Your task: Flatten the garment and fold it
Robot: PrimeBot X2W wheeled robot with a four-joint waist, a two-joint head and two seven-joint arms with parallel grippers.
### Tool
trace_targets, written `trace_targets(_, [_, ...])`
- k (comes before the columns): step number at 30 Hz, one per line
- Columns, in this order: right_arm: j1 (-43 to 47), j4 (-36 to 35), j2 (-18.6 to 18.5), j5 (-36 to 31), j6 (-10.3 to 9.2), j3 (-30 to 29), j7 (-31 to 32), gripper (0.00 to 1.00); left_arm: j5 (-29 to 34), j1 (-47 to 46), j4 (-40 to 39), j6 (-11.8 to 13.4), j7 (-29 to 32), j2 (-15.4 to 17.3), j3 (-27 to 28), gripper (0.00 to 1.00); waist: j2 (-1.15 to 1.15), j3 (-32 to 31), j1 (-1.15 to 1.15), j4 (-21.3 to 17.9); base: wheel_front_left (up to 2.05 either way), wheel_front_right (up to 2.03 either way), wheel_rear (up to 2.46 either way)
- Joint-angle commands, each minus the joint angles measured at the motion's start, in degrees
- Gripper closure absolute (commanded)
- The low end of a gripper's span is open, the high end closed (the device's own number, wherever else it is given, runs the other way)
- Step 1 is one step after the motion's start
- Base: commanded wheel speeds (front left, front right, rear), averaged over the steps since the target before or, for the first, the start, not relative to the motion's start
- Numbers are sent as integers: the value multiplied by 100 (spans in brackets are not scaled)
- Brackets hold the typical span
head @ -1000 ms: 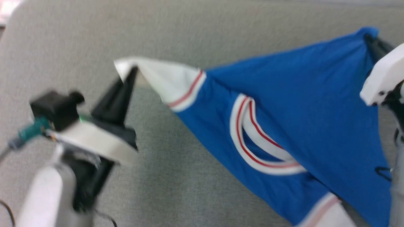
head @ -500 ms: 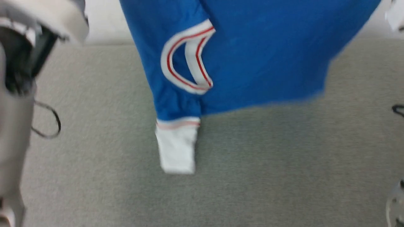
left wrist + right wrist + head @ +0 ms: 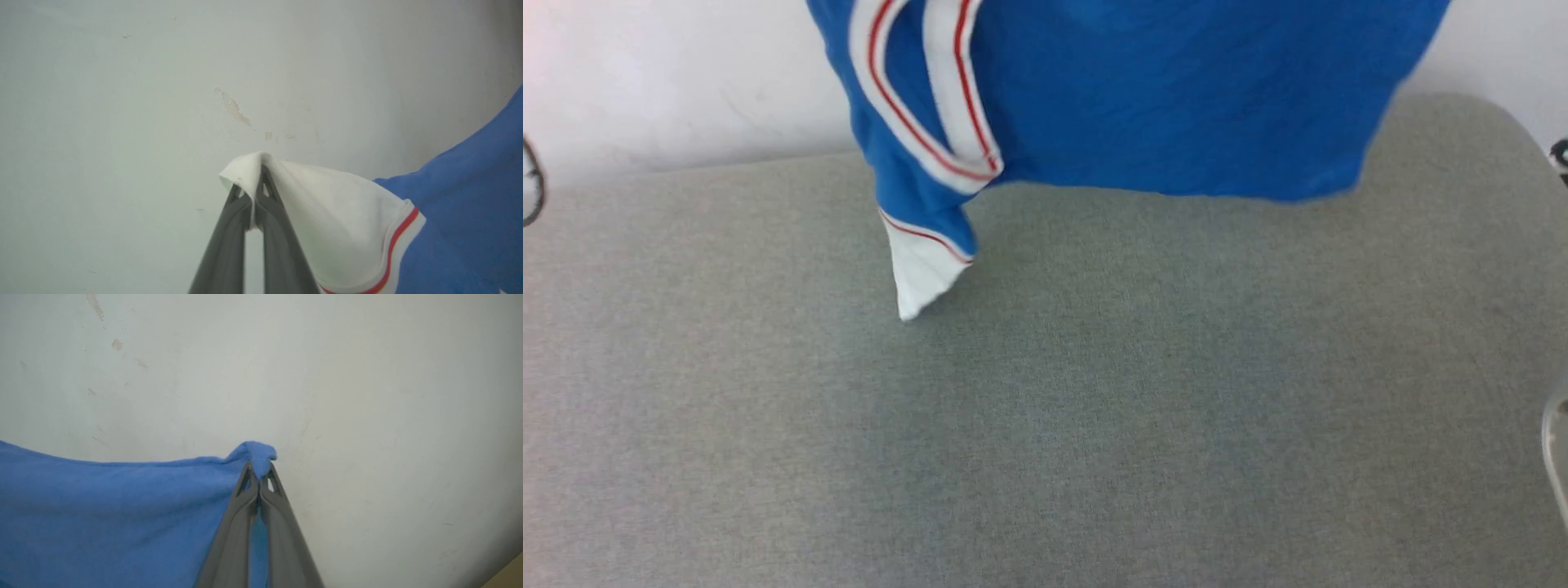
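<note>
The royal-blue garment (image 3: 1160, 106) hangs in the air at the top of the head view, above the grey surface (image 3: 1045, 425). Its red-and-white striped collar (image 3: 923, 106) shows at the upper left, and one white sleeve end (image 3: 919, 269) dangles just over the surface. In the left wrist view my left gripper (image 3: 255, 183) is shut on the other white sleeve end (image 3: 327, 220). My right gripper (image 3: 259, 473) is shut on a bunched blue corner of the garment (image 3: 122, 514) in the right wrist view. Lettering and number are hidden.
A pale wall (image 3: 670, 82) rises behind the grey surface's far edge; both wrist views face that wall (image 3: 367, 396), which has small chipped marks. A dark cable loop (image 3: 531, 184) shows at the left edge, and a pale robot part (image 3: 1558, 441) at the right edge.
The head camera has tilted up, so the surface's far edge and wall came into view. Both grippers have left the head view at the top, and the garment now hangs higher, its sleeve swinging left.
</note>
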Motion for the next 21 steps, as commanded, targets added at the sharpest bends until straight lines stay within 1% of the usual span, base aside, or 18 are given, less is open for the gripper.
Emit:
trace_targets(1, [-174,153,24,-69,-4,59,-40,100,-58,-176,142,-36,-67,14,-41,100,0,219,1,-66,0,0,0])
trace_targets(6, [-551,438,17,-150,-4,-27,-90,100,-116,-578,324,-37,-190,97,-144,100,0,680,1,-97,0,0,0])
trace_targets(9, [-758,447,-20,-233,-4,-105,-136,100,-24,-882,379,-31,-298,132,-120,100,0,1050,1,-80,0,0,0])
trace_targets(12, [-990,427,-60,-365,-4,-206,-282,100,146,-1205,448,45,-505,114,-91,100,0,1409,1,-17,0,0,0])
trace_targets(17, [-1514,399,-91,-578,-4,-302,-721,100,446,-1776,596,229,-995,24,-30,100,0,1907,1,81,0,0,0])
trace_targets(21, [-1895,563,-91,-690,-4,-254,-954,100,526,-2149,749,265,-1216,-43,12,100,0,2270,1,71,0,0,0])
